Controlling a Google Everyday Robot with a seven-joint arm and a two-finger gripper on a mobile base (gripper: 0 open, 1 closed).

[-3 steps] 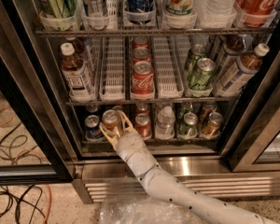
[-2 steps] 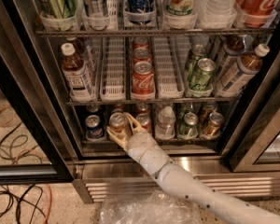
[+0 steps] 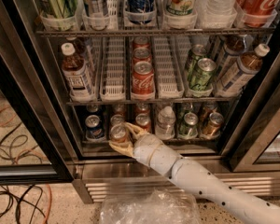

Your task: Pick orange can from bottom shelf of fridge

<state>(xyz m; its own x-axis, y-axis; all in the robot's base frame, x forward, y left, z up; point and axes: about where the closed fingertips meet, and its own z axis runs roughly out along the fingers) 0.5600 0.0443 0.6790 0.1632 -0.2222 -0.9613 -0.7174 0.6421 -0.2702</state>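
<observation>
Orange can (image 3: 117,133) pinched by the gripper (image 3: 120,137) at the front of the bottom shelf (image 3: 196,142) in the fridge (image 3: 37,101)

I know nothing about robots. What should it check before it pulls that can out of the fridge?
1. Right can: the gripper is at the orange can, not the blue can: ok.
2. Fingers on both sides of it: ok.
3. Grip firm enough to lift: cannot tell.
4. Way out of the fridge free: ok.
5. Neighbouring red can on the bottom shelf not touched: cannot tell.
</observation>
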